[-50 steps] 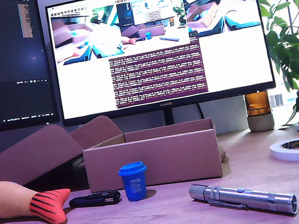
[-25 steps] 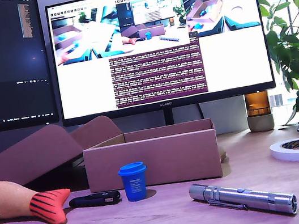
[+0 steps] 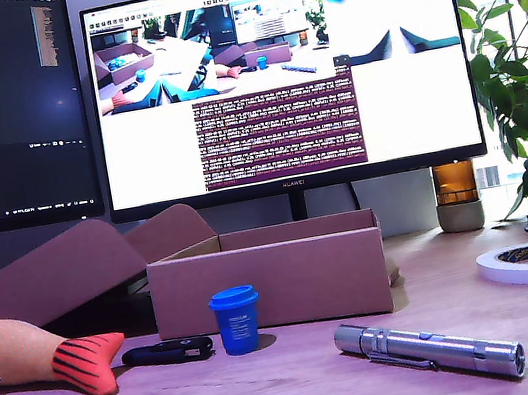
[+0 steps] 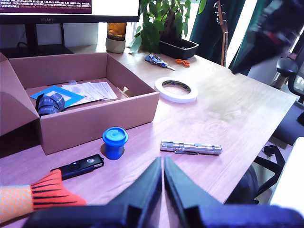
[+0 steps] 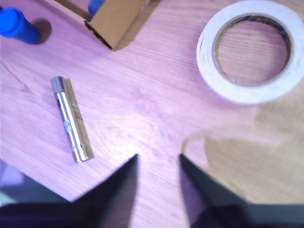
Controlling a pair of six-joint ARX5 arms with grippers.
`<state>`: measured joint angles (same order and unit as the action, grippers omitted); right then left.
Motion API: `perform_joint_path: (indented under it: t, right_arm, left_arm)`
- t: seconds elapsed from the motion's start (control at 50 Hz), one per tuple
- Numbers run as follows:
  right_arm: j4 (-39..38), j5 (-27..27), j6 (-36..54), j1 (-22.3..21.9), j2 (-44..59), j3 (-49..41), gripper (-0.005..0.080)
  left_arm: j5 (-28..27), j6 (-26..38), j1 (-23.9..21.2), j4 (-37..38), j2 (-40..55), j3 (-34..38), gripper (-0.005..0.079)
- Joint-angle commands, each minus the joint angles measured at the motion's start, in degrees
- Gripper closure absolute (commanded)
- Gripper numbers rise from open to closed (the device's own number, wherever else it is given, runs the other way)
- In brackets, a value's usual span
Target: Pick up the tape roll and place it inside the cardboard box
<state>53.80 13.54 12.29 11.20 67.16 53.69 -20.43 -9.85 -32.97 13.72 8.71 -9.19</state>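
While the exterior view is showing nothing shifting on the counter (image 3: pixel 304 378) since a second ago, the monitor (image 3: pixel 279 73) feed behind is now showing the ring, so I am judging the reach underway. My second tool (image 5: pixel 158 164) is hovering with jaws apart over bare wood, the tape roll (image 5: pixel 250 53) lying flat near it, ungrasped. My first tool (image 4: pixel 163 166) is pinched together. Beyond the flashlight (image 3: pixel 428 349), the cardboard box (image 3: pixel 270 283) is waiting open, plants (image 3: pixel 522 73) behind.
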Motion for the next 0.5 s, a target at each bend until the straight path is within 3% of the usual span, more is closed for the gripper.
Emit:
perform_joint_path:
  t: [0.0, 0.12, 0.34, 0.48]
  right_arm:
    - [1.18, -1.09, 1.70, 1.09, 2.99, 2.45, 0.0362]
    - [3.30, -4.48, 2.95, 1.51, 8.96, 7.78, 0.0292]
    - [3.85, -5.35, 5.57, 1.55, 18.18, 14.27, 0.0291]
    - [2.97, -8.83, 6.19, 1.64, 22.47, 15.45, 0.0290]
  left_arm:
    - [0.17, 0.92, -0.15, -0.11, -0.09, 1.38, 0.0766]
    - [0.13, 0.90, -0.15, -0.04, -0.09, 1.38, 0.0766]
    - [0.15, 0.94, -0.15, 0.31, -0.09, 1.38, 0.0766]
    - [0.15, 0.94, -0.15, 0.37, -0.09, 1.38, 0.0766]
